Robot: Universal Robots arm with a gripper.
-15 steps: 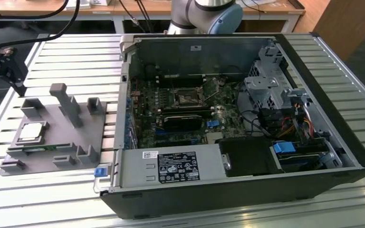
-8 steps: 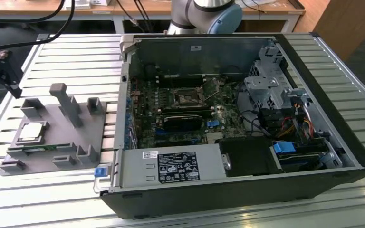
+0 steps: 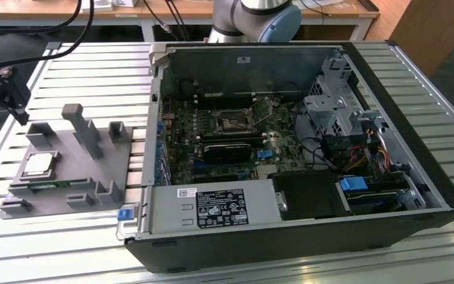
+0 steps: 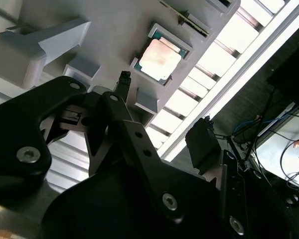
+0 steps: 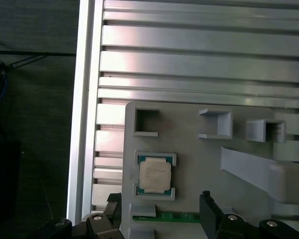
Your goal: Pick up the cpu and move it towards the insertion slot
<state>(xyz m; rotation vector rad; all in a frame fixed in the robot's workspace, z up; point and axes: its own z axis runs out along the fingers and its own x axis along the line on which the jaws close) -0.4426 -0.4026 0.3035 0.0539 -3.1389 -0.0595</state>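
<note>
- Silvery-topped cpu (image 5: 155, 177) lies flat in its square seat on the grey plastic fixture (image 5: 199, 159). It is untouched and clear of the fingers (image 5: 208, 211).
- Fingers: two black tips spread wide, released, nothing held between them.
- First wrist view: the cpu lies ahead of the fingers, roughly centred on the gap between them.
- Green memory stick (image 5: 164, 217) sits in the fixture beside the cpu, farther from the fingers than the cpu is.
- Fixture rests on the slatted aluminium surface (image 3: 77, 65).
- Insertion slot (image 3: 233, 123) is on the circuit board (image 3: 211, 168) inside the open computer case (image 3: 290, 248). It is well apart from the fingers and the cpu, toward the exterior view's right of the fixture.
</note>
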